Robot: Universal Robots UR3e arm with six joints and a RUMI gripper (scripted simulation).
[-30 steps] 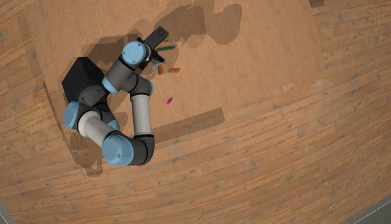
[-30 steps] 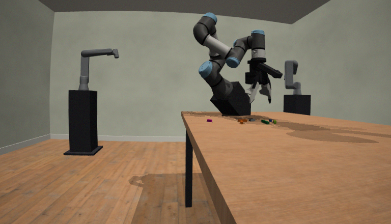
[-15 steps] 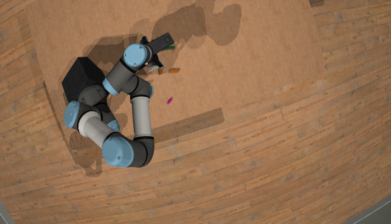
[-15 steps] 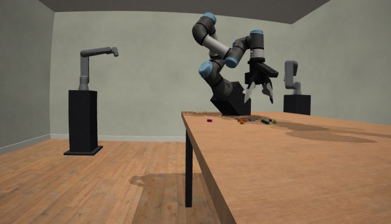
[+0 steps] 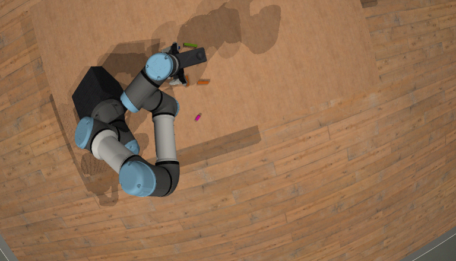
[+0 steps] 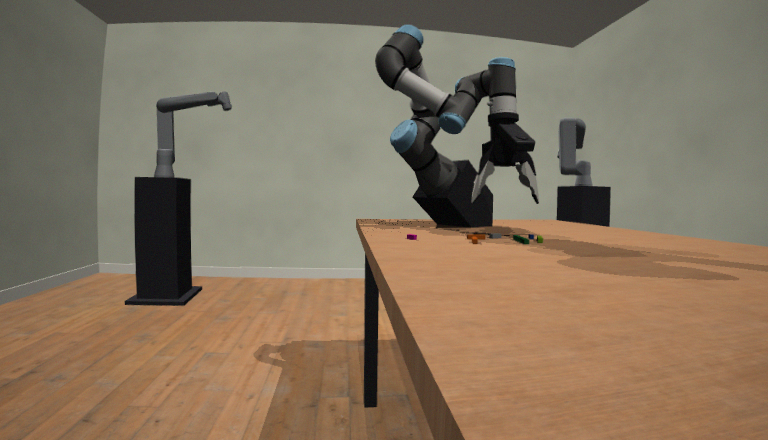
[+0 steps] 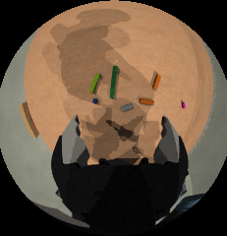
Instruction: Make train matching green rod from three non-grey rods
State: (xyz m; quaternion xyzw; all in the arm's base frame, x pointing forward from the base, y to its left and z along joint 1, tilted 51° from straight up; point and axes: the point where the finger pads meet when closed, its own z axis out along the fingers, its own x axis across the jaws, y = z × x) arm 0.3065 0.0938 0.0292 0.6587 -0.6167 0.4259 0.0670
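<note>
Wrist view, clock centred on the green rod (image 6: 521, 239) (image 7: 114, 82): rods apart, no train yet.
My gripper (image 5: 176, 64) (image 6: 505, 202) (image 7: 121, 115) hangs above the table with its jaws spread wide and nothing between them, presumably to clear a rod before a grasp. The lime rod (image 5: 190, 45) (image 6: 539, 239) (image 7: 95, 84) lies at nine o'clock, the blue rod (image 5: 179, 47) (image 6: 531, 236) (image 7: 95, 100) between seven and eight, and the magenta rod (image 5: 198, 117) (image 6: 411, 236) (image 7: 183, 104) well apart, between three and four. I judge these three my parts, since five, one and two make eight. The grey rod (image 6: 495, 235) (image 7: 127, 107), at five, is barred; the two orange rods (image 5: 203, 82) (image 6: 474, 240) (image 7: 156, 81), at three and four, would match the length only as a pair. Lime and blue lie close to green, so the train probably needs a more open site.
</note>
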